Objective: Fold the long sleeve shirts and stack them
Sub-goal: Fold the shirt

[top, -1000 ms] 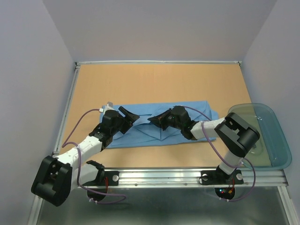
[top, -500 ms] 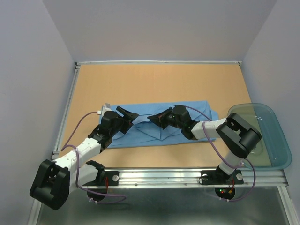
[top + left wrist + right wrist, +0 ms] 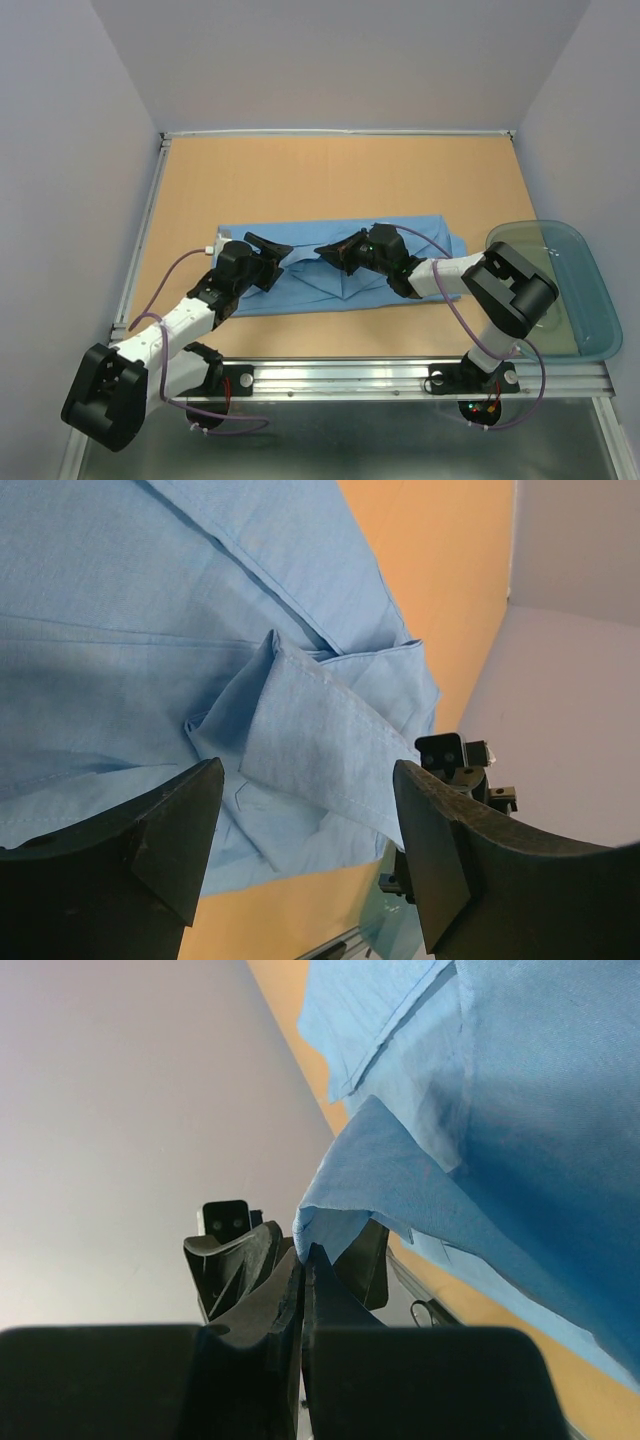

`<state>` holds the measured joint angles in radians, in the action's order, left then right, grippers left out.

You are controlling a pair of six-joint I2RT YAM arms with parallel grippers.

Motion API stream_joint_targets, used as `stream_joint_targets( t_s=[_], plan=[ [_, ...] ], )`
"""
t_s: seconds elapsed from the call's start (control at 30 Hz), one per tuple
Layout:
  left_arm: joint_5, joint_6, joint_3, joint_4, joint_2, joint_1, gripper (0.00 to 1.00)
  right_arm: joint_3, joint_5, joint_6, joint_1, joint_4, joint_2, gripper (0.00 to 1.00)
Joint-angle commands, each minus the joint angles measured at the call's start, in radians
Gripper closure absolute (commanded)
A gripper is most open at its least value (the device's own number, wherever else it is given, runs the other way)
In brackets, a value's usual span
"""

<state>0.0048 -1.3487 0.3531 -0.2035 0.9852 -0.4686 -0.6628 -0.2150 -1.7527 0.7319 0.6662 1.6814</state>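
One long sleeve shirt [image 3: 425, 236], light blue, lies folded into a long strip across the middle of the table. My right gripper [image 3: 322, 256] is shut on a fold of its cloth [image 3: 345, 1215] and holds that fold raised above the rest of the shirt [image 3: 520, 1110]. My left gripper [image 3: 274, 250] stands open just left of it, jaws wide and empty, facing the raised fold [image 3: 320, 750]. In the left wrist view the shirt [image 3: 130, 630] fills the left and middle of the frame beyond my open left gripper [image 3: 308, 772]. The right wrist view shows my right gripper [image 3: 303, 1256] pinching the cloth edge.
A translucent teal tub [image 3: 575, 290] sits at the table's right edge, beside the right arm. The tan table [image 3: 330, 175] is bordered by a metal rail [image 3: 400, 375] at the near edge and grey walls on three sides.
My left arm has shifted a little to the left and away from the right gripper, jaws still open. The right gripper has stayed put with the fold in it.
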Motion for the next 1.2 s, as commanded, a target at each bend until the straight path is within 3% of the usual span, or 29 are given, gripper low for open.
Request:
stream_joint_targets(
  t_s=[0.0,0.23,0.43,0.7,0.93,1.03,1.07,1.13,1.17],
  plan=[
    [-0.016,-0.049,-0.016,-0.049,0.023,-0.014,0.20,-0.037,0.005,0.007,-0.009,0.070,-0.040,0.99],
    [-0.016,-0.056,0.014,-0.105,0.090,-0.041,0.21,-0.047,-0.010,0.010,-0.009,0.085,-0.034,0.99],
    [-0.015,-0.050,0.041,-0.129,0.130,-0.053,0.30,-0.041,-0.015,0.015,-0.009,0.095,-0.035,0.99],
    [-0.031,-0.053,0.066,-0.136,0.130,-0.058,0.62,-0.021,-0.027,0.022,-0.008,0.101,-0.038,0.99],
    [-0.042,-0.032,0.082,-0.102,0.093,-0.058,0.97,0.002,-0.035,0.064,-0.008,0.099,-0.049,0.99],
    [-0.083,0.075,0.133,-0.016,0.063,-0.058,1.00,0.031,-0.037,0.114,-0.008,0.096,-0.069,0.87],
    [-0.119,0.113,0.150,0.008,0.052,-0.056,1.00,0.037,-0.038,0.136,-0.009,0.086,-0.081,0.75],
    [-0.163,0.257,0.203,0.086,0.024,-0.056,1.00,0.031,-0.050,0.239,-0.009,0.052,-0.097,0.63],
    [-0.198,0.317,0.224,0.129,0.017,-0.054,1.00,0.014,-0.060,0.289,-0.009,-0.035,-0.110,0.53]
  ],
)
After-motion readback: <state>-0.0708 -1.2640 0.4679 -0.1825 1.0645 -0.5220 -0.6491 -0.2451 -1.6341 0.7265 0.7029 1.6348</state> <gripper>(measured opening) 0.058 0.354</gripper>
